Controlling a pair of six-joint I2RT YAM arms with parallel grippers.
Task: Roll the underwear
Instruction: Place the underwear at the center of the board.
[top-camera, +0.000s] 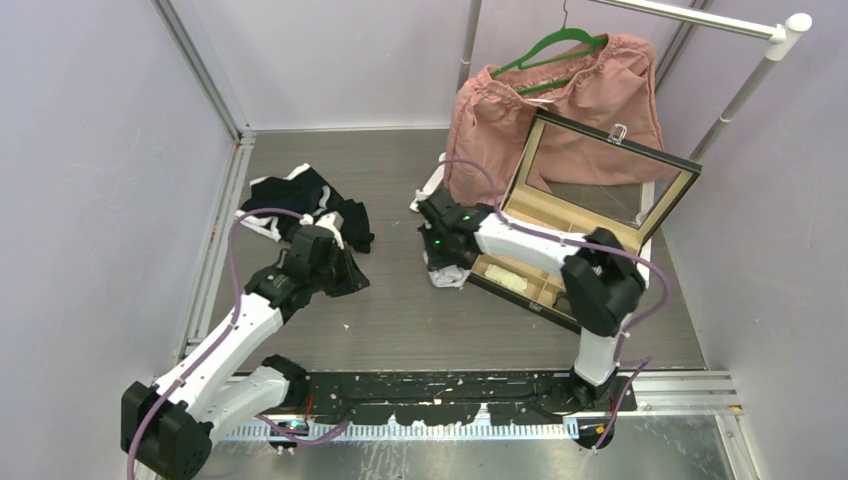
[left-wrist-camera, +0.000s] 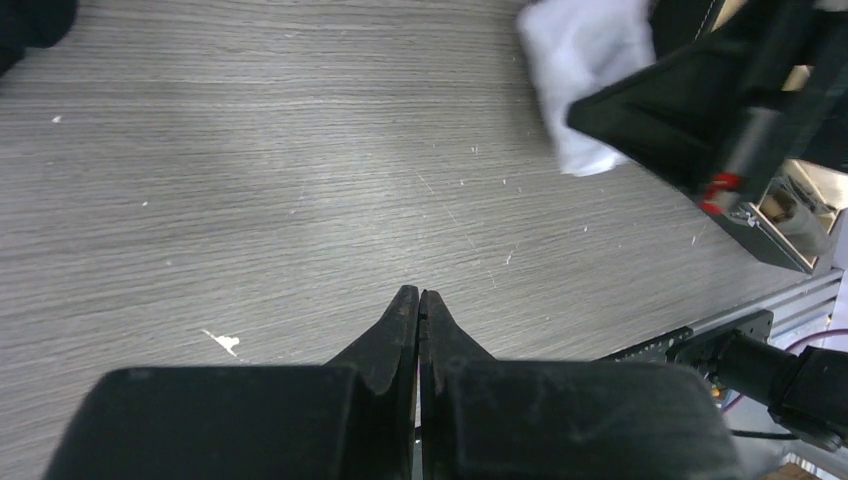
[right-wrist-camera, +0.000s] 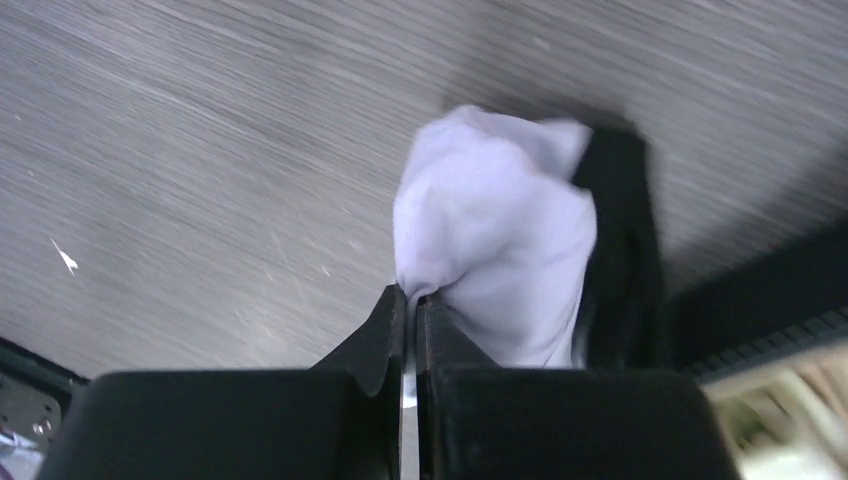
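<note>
- Top view: an open case (top-camera: 600, 215) with its glass lid raised stands on the grey table (top-camera: 400, 320). All places below are taken from it.
- Top view: the white underwear (top-camera: 450, 275), a small bunched lump, is held over the table just beside the case's left front corner.
- Top view: the right gripper (top-camera: 443, 262) points down onto that lump at the case's left side. Its jaws cannot be read from here.
- Top view: the black underwear (top-camera: 305, 200) is in a loose heap well to the left of the case. The left gripper (top-camera: 340, 272) is at the heap's near edge, farther from the case than the white piece.
- Top view: a pink garment (top-camera: 560, 110) on a green hanger (top-camera: 545, 48) hangs behind the case.
- Left wrist view: the left gripper (left-wrist-camera: 419, 300) is pressed together, tips meeting with nothing between them, over bare table. The white underwear (left-wrist-camera: 585, 80) shows at upper right, near the case.
- Right wrist view: the right gripper (right-wrist-camera: 411, 297) pinches a fold of the white underwear (right-wrist-camera: 490, 230). Its black band (right-wrist-camera: 620, 230) runs along the side nearer the case, which is blurred.
</note>
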